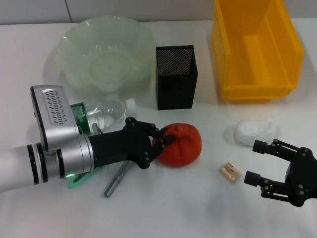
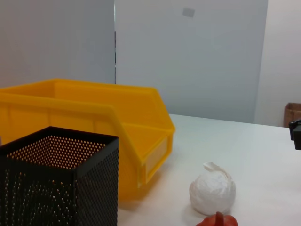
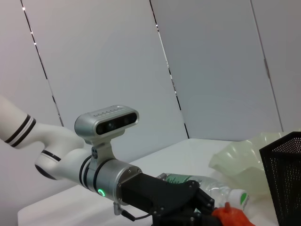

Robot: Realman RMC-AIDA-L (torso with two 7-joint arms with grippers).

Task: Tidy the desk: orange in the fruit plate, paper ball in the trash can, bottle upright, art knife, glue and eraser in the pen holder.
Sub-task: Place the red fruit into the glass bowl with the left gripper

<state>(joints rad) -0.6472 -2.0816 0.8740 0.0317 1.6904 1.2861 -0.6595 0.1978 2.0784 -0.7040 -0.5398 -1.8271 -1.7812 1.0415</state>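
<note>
On the white tabletop [image 1: 163, 208], the left gripper [image 1: 161, 141] reaches in from nine o'clock and has its black fingers close together on the upper left part of the orange [image 1: 179, 144], so it appears closed on the fruit, which sits on the tabletop near the centre. Behind the left arm, toward ten o'clock from the orange, the bottle [image 1: 106, 113] lies on its side with its white cap pointing toward the pen holder [image 1: 176, 77]. The pen holder stands upright at twelve o'clock from the orange, and the fruit plate [image 1: 105, 54] rests at eleven o'clock, just beside the holder and well apart from the fruit. The trash can [image 1: 255, 47] occupies the one o'clock corner. The paper ball [image 1: 251, 131] lies at three o'clock from the orange, below the trash can. The eraser [image 1: 230, 171] rests at four o'clock from the orange, between the fruit and the right gripper [image 1: 260, 163]. The right gripper hovers at the four o'clock edge with its fingers spread open, holding nothing, just beside the eraser and near the paper ball. A grey pen-like tool [image 1: 116, 181] lies under the left arm at seven o'clock from the orange.
</note>
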